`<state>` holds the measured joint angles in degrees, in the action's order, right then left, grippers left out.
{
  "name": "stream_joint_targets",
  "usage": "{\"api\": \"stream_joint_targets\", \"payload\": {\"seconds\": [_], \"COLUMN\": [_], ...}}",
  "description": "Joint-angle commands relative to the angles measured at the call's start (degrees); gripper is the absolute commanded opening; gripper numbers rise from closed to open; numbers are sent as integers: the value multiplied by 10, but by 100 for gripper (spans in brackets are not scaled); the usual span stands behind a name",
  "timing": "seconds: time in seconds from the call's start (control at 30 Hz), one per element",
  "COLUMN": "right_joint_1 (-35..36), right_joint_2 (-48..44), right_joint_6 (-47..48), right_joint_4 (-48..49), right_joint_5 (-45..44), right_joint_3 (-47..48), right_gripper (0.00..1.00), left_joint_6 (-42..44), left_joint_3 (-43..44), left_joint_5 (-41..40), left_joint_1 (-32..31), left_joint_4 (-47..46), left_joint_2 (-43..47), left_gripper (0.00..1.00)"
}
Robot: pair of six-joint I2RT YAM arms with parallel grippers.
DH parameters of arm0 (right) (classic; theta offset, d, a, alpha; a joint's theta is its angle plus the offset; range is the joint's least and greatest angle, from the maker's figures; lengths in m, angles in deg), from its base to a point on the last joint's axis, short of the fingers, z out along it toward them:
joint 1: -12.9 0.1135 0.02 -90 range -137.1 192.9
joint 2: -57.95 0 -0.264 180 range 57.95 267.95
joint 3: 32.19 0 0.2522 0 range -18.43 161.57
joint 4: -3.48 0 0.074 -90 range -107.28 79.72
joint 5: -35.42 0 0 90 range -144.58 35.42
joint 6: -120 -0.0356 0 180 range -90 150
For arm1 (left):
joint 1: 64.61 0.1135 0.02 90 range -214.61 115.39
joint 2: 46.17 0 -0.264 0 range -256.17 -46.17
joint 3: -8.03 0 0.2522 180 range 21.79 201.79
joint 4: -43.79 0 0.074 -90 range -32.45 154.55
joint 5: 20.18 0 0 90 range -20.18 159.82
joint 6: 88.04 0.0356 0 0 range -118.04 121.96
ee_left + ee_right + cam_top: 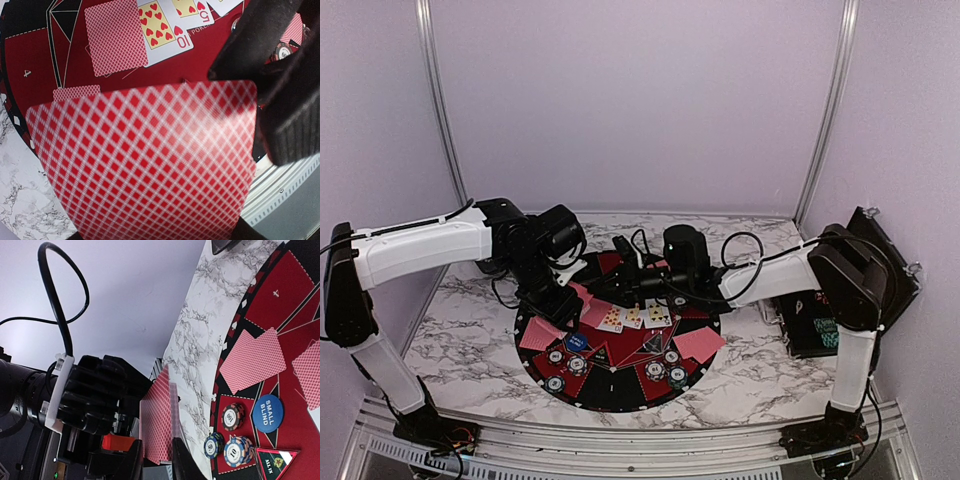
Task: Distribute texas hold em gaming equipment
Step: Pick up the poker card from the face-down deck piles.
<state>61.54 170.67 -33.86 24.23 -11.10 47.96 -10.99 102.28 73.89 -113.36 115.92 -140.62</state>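
**Both arms meeting at mid-table**

My left arm [420, 245] rises from its base to a high elbow, then reaches right with the wrist turned down. The left gripper [560, 300] is clamped on red-backed cards [145, 160]. My right arm [770, 272] stands upright, then stretches left, nearly level. The right gripper [628, 275] faces the left one, one finger on either side of those cards. Whether it pinches them, I cannot tell.

Playing cards [633, 316], chips [672, 373] on round mat [610, 392]

A round black-and-red mat [620, 390] lies on the marble table [470, 335] directly under the right gripper [157, 462]; a black case [810, 325] sits well to its right.
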Motion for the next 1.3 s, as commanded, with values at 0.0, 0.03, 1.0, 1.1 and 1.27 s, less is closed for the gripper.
{"api": "stream_joint_targets", "payload": {"seconds": [0.0, 0.03, 1.0, 1.1, 1.27], "right_joint_1": [5, 5, -16, -22, -32], "right_joint_2": [16, 17, -6, -8, -12], "right_joint_6": [-7, -8, -15, -19, -23], "right_joint_4": [22, 23, 29, 37, 43], "right_joint_5": [10, 9, 4, 4, 8], "right_joint_3": [15, 15, 3, -4, -10], "right_gripper": [18, 18, 0, 0, 0], "left_joint_6": [5, 5, 2, 1, -4], "left_joint_3": [1, 1, -16, -20, -29], "left_joint_5": [4, 4, 8, 8, 7], "left_joint_1": [0, 0, 1, 1, 1], "left_joint_4": [-1, -1, -4, -5, -8], "left_joint_2": [14, 14, 23, 26, 32], "left_gripper": [63, 62, 63, 63, 63]}}
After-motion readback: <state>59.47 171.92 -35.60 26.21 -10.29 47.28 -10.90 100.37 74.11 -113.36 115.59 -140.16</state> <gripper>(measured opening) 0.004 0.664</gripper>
